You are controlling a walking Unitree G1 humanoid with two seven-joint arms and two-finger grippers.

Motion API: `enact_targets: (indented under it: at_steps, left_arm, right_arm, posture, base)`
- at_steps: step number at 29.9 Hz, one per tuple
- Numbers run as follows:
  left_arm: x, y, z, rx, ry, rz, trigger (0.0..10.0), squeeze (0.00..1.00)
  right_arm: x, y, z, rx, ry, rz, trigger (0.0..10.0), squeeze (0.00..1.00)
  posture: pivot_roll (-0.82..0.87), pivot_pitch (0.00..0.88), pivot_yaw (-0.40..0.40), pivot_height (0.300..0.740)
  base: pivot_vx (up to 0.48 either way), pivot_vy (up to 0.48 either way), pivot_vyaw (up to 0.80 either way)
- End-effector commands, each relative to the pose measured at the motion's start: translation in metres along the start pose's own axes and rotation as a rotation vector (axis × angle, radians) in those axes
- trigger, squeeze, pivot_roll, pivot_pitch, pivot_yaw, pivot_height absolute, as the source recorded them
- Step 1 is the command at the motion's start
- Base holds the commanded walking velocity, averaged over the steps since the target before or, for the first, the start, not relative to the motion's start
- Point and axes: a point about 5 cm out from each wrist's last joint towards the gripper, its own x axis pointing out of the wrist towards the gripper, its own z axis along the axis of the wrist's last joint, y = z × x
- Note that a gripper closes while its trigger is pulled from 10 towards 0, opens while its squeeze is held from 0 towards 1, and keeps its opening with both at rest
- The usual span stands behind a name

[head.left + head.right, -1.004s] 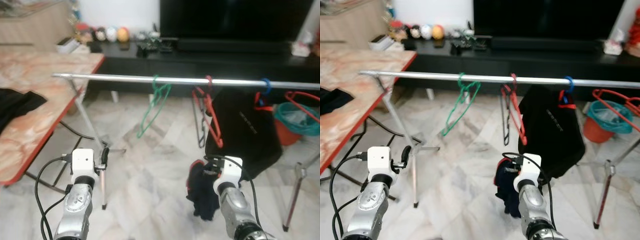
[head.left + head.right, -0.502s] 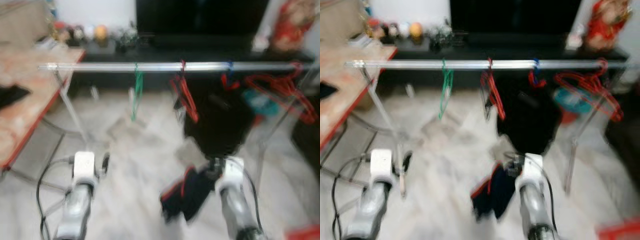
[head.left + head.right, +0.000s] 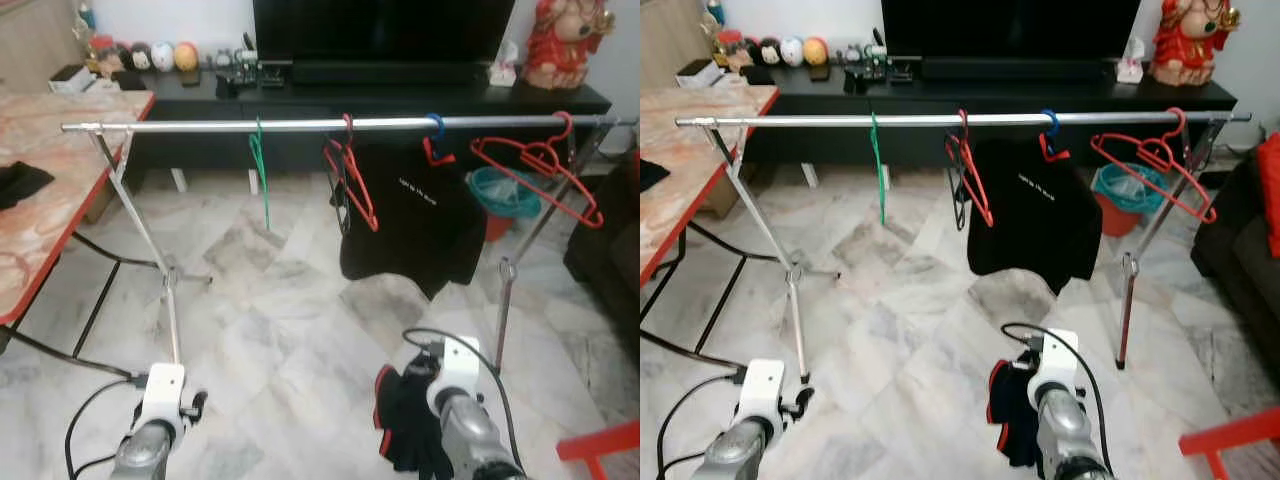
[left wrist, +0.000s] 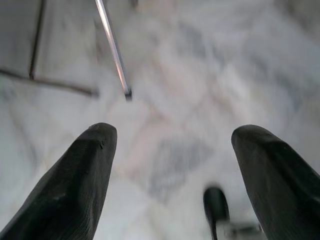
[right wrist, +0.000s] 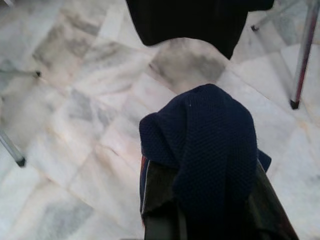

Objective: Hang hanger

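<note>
Hanger with the navy knit garment (image 3: 410, 432) hung low in front of us, clamped in the right gripper (image 5: 210, 220); a red edge showed beside the cloth, though the fingers themselves were only partly covered by it. We noted the rail (image 3: 300, 124) lying well ahead and above that gripper, its long axis running left to right across our view, with an open stretch between the green hanger (image 3: 262, 170) and the red hanger (image 3: 352, 185). Left gripper (image 4: 170, 165) idled low, fingers spread wide and empty, so we judged the right arm the one placed to lift.
</note>
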Motion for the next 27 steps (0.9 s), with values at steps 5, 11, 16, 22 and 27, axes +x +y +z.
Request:
enact_targets:
  at_steps: [5, 11, 16, 22, 27]
  left_arm:
    - [-0.011, 0.003, -0.039, -0.029, 0.167, 0.02, 10.0, 0.0]
    - [-0.018, 0.004, -0.057, -0.064, 0.232, 0.042, 10.0, 0.0]
    - [-0.018, 0.004, -0.058, -0.074, 0.237, 0.049, 10.0, 0.0]
    - [-0.018, 0.005, -0.056, -0.081, 0.236, 0.055, 10.0, 0.0]
    - [-0.018, 0.005, -0.057, -0.084, 0.244, 0.057, 10.0, 0.0]
  right_arm:
    - [-0.005, -0.002, -0.016, -0.002, 0.059, -0.008, 10.0, 0.0]
    - [-0.008, -0.01, -0.022, 0.0, 0.089, -0.036, 10.0, 0.0]
    - [-0.008, -0.011, -0.021, -0.002, 0.085, -0.035, 10.0, 0.0]
    - [-0.007, -0.007, -0.019, -0.033, 0.077, -0.003, 10.0, 0.0]
    - [-0.007, -0.006, -0.02, -0.029, 0.078, 0.0, 10.0, 0.0]
  posture:
    - [0.0, 0.0, -0.023, 0.74]
    - [0.0, 0.0, -0.03, 0.74]
    - [0.0, 0.0, -0.031, 0.74]
    - [0.0, 0.0, -0.032, 0.74]
    - [0.0, 0.0, -0.03, 0.74]
  base:
    - [0.0, 0.0, 0.0]
    - [0.0, 0.0, 0.0]
    - [0.0, 0.337, 0.0]
    - [0.0, 0.0, 0.09]
    - [0.0, 0.381, 0.75]
